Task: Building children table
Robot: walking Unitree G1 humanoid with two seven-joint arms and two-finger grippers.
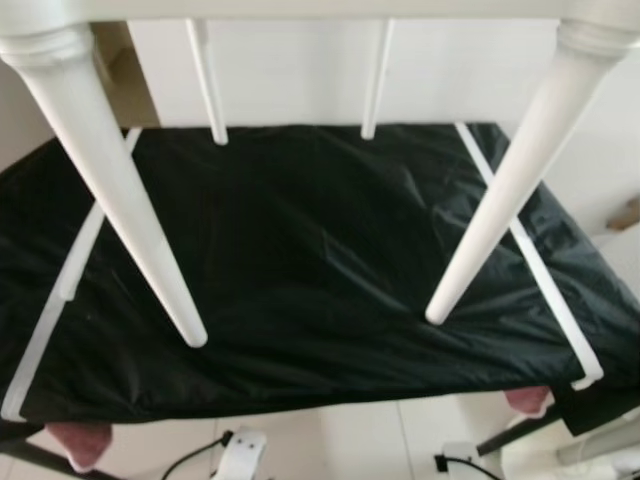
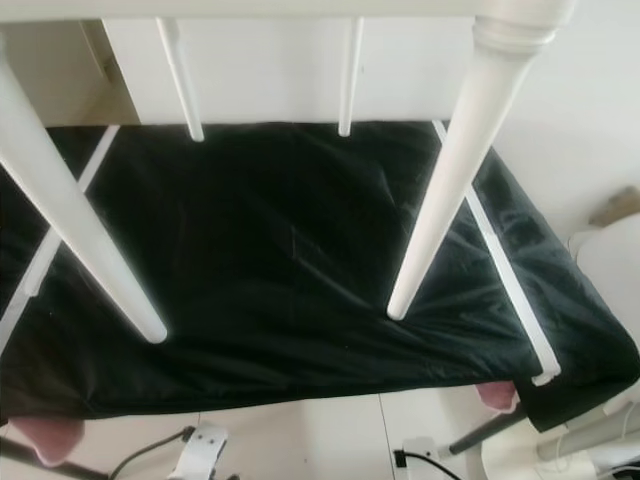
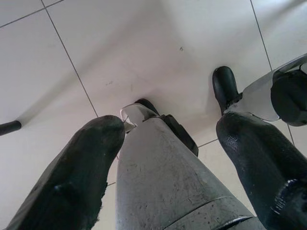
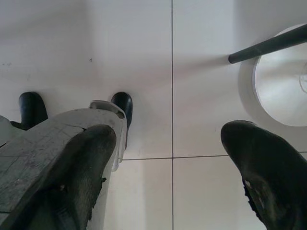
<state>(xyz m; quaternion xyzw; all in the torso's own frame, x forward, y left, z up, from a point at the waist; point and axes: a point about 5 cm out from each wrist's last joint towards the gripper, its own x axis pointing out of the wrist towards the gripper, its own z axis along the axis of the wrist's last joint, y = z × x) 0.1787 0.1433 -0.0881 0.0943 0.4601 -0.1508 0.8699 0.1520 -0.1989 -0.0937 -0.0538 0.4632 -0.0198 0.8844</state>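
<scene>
A white children's table point(image 1: 300, 8) lies tipped, its top along the upper edge of the eye views and its legs pointing away from me over a black cloth. Two thick turned legs are near: one on the left point(image 1: 120, 190), one on the right point(image 1: 500, 190). Two thin-looking far legs point(image 1: 208, 85) point(image 1: 375, 80) end at the cloth's back edge. My left gripper point(image 3: 168, 127) hangs open over the tiled floor, beside my own grey leg and black foot. Over the same floor my right gripper point(image 4: 170, 134) hangs open and holds nothing.
The black cloth point(image 1: 320, 260) covers a low platform crossed by white straps point(image 1: 530, 260) point(image 1: 60, 300). Pink pads point(image 1: 78, 442) point(image 1: 527, 400) peek out at its front corners. Cables point(image 1: 190, 458) run to my wrist cameras. A round white base point(image 4: 280, 81) and a dark bar point(image 4: 268, 45) are near my right gripper.
</scene>
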